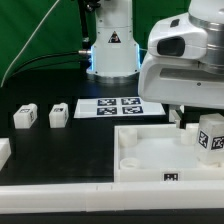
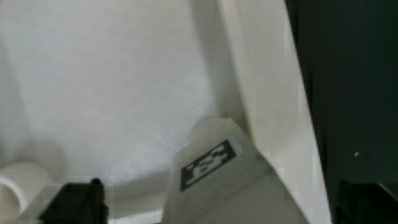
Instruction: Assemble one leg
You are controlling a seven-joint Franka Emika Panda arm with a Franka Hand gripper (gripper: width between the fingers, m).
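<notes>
Hovering over the white tray [image 1: 140,150] with the tool [image 2: 214,205] spread wide, gripping nothing; one tagged leg [image 1: 211,137] standing in the tray below it, two more legs [image 1: 25,117] on the black counter [image 1: 60,150] beyond.

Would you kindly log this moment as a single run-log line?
tool: open, above tray | leg: tagged, upright in tray corner, not held | two spare legs: on table, exterior view's left

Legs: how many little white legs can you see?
3. Two legs stand on the table at the exterior view's left; one stands in the tray under the hand. More may be hidden.
</notes>
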